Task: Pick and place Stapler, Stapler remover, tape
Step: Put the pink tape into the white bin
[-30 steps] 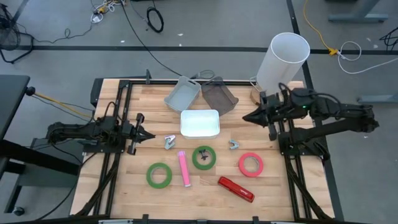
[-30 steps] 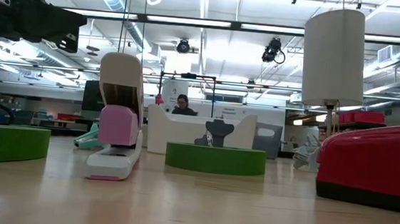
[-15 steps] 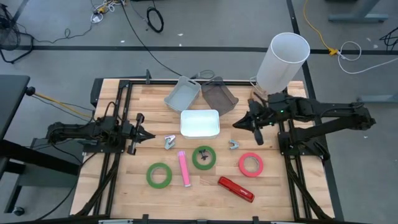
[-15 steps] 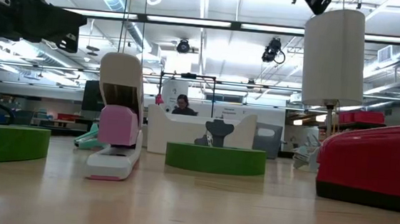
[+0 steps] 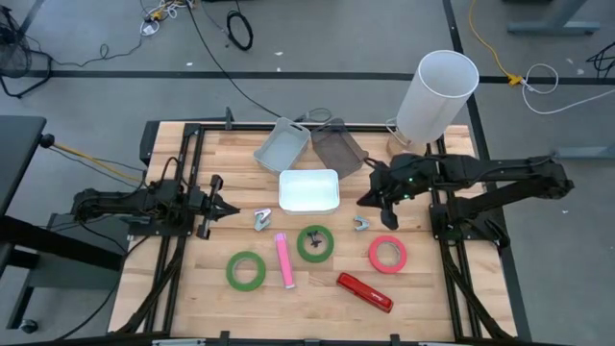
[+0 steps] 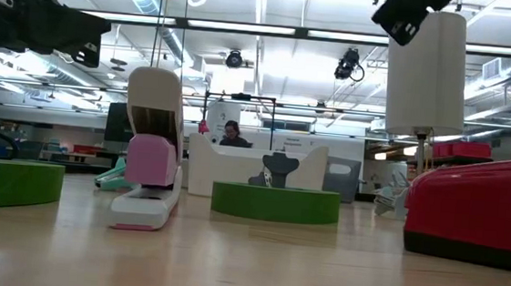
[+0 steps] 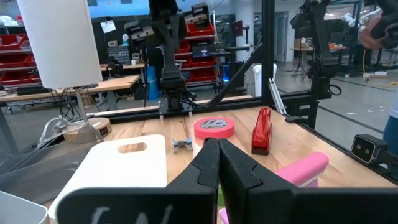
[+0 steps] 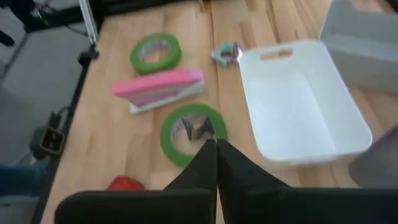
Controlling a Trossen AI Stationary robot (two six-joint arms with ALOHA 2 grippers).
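Writing legible nowhere; right claw (image 5: 362,201) closed, empty, above the table beside the white bin (image 5: 308,191); left claw (image 5: 233,210) closed, idle.

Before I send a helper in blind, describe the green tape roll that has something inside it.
Start at the white bin at the table's middle. Just in front of it lies a green tape roll, right of the pink stapler. Unlike the other green roll, a small dark object sits in its centre.

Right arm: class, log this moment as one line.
right gripper: fingers shut, empty, above table beside white plastic bin | left gripper: shut, waiting at left
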